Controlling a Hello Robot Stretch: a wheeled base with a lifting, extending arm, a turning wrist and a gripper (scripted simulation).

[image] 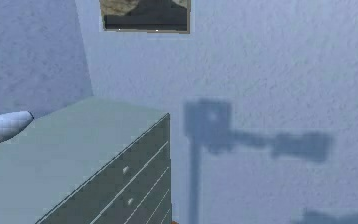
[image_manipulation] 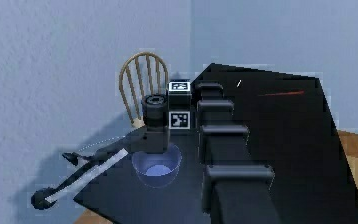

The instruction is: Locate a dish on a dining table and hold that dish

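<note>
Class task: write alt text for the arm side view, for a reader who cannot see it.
The robot's dark arm reaches across a black table, its gripper near a pale blue bowl on the tabletop; whether it holds the bowl cannot be told. A wooden chair stands beyond the table, before a blue wall.

wall (image: 277,70): mottled pale blue
dresser (image: 77,150): muted grey-green
picture (image: 147,14), at twelve o'clock: browns and darks, pale frame
table (image_manipulation: 287,130): plain black
streak (image_manipulation: 284,94), at two o'clock on the table: thin red
bowl (image_manipulation: 157,166): translucent blue-violet
chair (image_manipulation: 145,75): tan wood
arm (image_manipulation: 232,150): dark grey
marker squares (image_manipulation: 180,121): white, black marks
</note>
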